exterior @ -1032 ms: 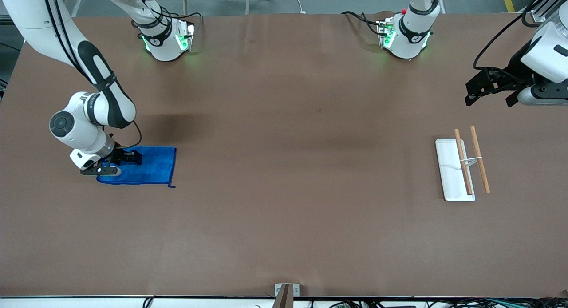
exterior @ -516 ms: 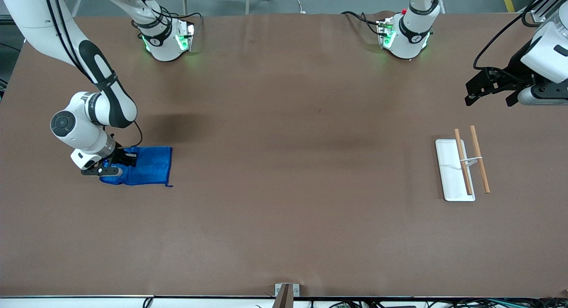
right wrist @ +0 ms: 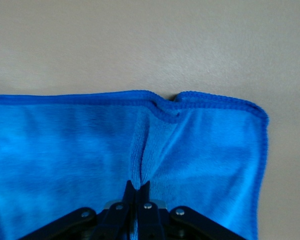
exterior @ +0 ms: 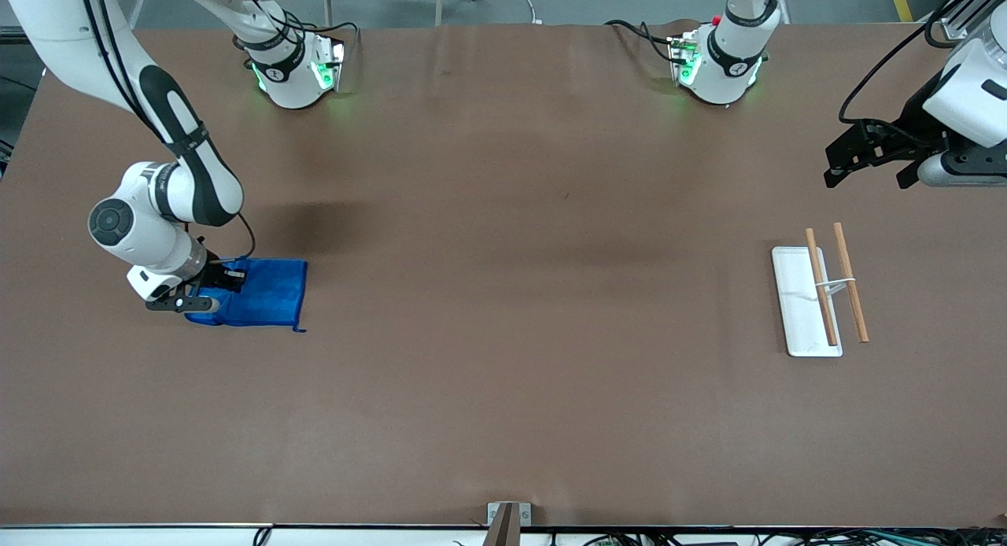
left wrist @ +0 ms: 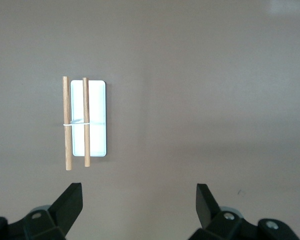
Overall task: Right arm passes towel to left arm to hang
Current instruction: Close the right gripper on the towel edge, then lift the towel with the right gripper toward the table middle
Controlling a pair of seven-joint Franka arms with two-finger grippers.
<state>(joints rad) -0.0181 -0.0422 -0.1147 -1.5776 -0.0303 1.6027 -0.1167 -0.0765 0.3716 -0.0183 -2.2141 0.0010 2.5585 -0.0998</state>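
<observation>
Front and wrist views of a two-arm towel handover. The right arm's hand point(exterior: 206, 288) is low at the right arm's end of the brown worktop point(exterior: 503, 294), its fingers point(right wrist: 120, 202) pressed together on a raised fold of the bright blue towel point(exterior: 260, 294). In the right wrist view the cloth point(right wrist: 139, 160) is gathered into a ridge that runs from the pinch to its stitched edge, where the hem buckles. The rest of the towel lies on the worktop, spread toward the table's middle, with a short thread at the corner nearest the front camera.

The left arm waits; its hand point(exterior: 853, 156) hangs over the left arm's end of the worktop, fingers point(left wrist: 72, 200) spread wide with nothing between them. A white tray point(exterior: 796, 302) carrying two wooden rods point(exterior: 850, 282) lies on the worktop nearer to the front camera than the spot under that hand, well apart from the towel. In the left wrist view a thin white band point(left wrist: 74, 122) crosses both rods; one rod lies over the tray, the other just beside it.
</observation>
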